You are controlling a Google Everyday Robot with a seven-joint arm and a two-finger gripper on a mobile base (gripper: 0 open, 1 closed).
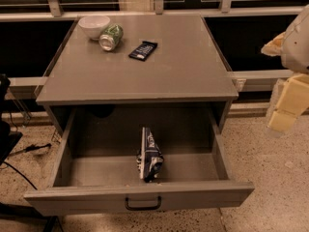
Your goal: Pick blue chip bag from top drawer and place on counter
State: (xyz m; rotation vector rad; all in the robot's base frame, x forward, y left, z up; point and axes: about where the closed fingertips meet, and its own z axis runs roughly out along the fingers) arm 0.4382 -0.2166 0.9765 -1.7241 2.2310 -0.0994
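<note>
The blue chip bag stands on its edge inside the open top drawer, near the drawer's front middle. The drawer is pulled out toward the camera, and its front panel carries a small black handle. The counter is the flat grey top of the cabinet above the drawer. My gripper hangs at the right edge of the view, to the right of the cabinet and above the floor, well apart from the bag and holding nothing that shows.
On the counter's far left stand a white bowl and a green can lying on its side. A small flat dark bar wrapper lies beside them. Cables and dark equipment sit on the floor at left.
</note>
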